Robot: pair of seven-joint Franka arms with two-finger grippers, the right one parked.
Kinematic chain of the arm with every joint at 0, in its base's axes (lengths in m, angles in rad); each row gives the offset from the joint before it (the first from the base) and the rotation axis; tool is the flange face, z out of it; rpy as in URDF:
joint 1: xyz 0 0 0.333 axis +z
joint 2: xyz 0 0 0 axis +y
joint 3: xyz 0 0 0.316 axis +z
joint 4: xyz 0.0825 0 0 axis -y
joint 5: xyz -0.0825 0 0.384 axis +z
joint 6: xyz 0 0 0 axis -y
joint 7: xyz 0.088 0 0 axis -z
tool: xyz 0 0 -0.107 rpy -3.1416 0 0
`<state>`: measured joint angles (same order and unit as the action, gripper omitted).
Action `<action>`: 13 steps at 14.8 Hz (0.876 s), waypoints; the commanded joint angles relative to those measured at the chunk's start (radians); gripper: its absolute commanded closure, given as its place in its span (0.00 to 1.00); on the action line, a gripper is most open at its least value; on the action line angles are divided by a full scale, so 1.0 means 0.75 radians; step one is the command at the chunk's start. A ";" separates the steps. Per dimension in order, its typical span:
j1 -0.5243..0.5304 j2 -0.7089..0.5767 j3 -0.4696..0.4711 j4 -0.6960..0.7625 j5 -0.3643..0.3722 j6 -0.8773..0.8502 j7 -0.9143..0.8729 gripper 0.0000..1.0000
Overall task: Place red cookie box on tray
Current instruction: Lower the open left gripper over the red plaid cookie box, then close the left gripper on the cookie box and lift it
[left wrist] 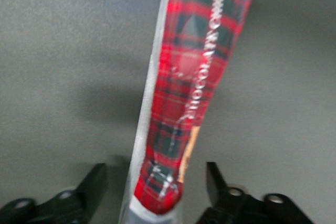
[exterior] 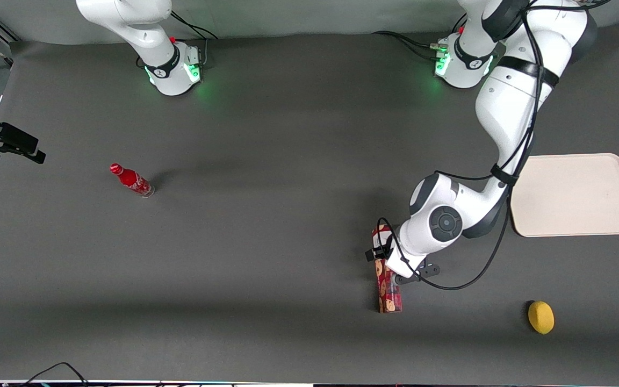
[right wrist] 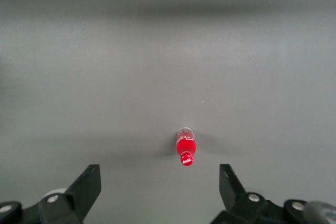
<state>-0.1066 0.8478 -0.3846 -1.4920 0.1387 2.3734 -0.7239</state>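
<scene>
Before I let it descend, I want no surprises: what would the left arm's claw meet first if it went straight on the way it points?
The red cookie box. The open claw straddles it with a finger on each side; how much gap remains is unclear.

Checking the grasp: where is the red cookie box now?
The red cookie box lies on the table between the open claw fingers, nearer the front camera than the tray.
</scene>
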 commanded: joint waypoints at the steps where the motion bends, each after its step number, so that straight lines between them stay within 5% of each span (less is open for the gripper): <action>1: -0.003 -0.003 0.003 -0.015 0.054 0.016 -0.072 1.00; 8: 0.038 -0.093 0.003 0.079 0.030 -0.239 -0.074 1.00; 13: 0.060 -0.402 0.128 0.202 -0.201 -0.701 -0.055 1.00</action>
<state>-0.0611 0.7210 -0.3664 -1.3339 0.0749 2.0068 -0.7555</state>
